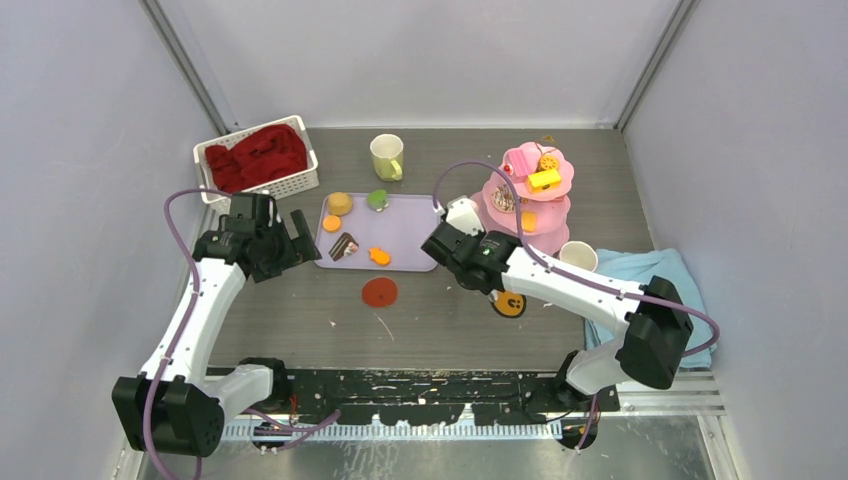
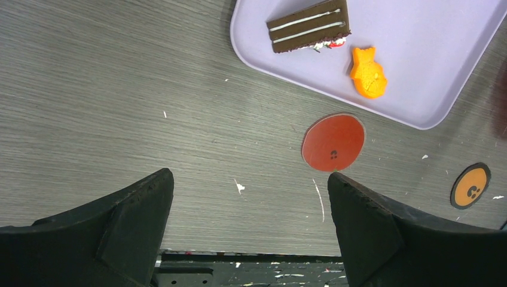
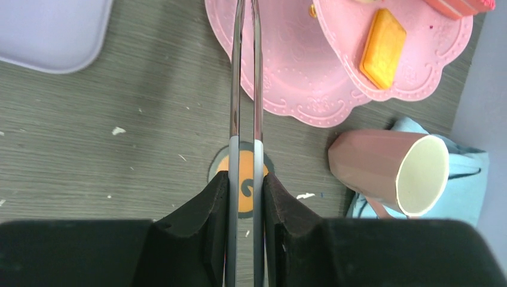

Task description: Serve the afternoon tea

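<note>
We see the grey wood-grain table carrying the pink three-tier plastic stand at back right, sweets on its tiers; the lilac rectangular tray just beside it holds a chocolate layer-cake slice and an orange fish-shaped sweet; the pale yellow-green mug stands behind the tray; the pink mug stands near the stand's base; our right gripper pinches thin metal tongs; our left gripper gapes wide, empty, above bare table.

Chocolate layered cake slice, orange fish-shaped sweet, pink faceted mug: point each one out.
Chocolate layered cake slice (image 2: 308, 26), left wrist view, striped side face.
Orange fish-shaped sweet (image 2: 368, 73), left wrist view, body centre.
Pink faceted mug (image 3: 370, 164), right wrist view, outer wall.
</note>
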Available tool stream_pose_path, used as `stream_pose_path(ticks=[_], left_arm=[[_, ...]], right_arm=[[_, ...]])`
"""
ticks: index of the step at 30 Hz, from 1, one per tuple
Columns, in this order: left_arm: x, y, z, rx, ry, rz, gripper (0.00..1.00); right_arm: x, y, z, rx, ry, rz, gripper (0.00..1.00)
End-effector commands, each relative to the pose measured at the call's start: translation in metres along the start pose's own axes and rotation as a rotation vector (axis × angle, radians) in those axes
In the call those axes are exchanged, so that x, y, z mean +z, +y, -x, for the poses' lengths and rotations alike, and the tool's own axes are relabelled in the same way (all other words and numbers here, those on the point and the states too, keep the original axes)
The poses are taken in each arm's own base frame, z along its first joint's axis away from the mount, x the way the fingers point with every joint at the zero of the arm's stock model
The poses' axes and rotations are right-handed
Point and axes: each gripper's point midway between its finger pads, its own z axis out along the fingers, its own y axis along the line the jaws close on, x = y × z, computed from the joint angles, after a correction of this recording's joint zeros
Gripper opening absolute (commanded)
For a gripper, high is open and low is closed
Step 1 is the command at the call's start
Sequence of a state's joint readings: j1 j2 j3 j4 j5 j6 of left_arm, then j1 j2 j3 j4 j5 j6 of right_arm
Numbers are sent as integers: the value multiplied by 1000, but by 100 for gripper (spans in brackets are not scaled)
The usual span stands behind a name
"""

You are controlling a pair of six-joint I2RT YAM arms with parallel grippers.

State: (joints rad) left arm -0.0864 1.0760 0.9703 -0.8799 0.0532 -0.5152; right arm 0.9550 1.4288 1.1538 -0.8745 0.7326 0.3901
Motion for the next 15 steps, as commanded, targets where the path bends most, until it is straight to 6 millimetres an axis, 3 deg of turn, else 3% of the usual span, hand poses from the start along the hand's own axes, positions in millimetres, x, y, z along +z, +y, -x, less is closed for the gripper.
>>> stream_pose_path(ticks=[1,15], left_arm=[[-5,-8,14,9,-50,-35,100],[-8,-8,14,17,-55,-36,100]], right_arm=[[0,-11,-2,31,-17,-67,1],[28,-26,-23,42,44,-221,1]])
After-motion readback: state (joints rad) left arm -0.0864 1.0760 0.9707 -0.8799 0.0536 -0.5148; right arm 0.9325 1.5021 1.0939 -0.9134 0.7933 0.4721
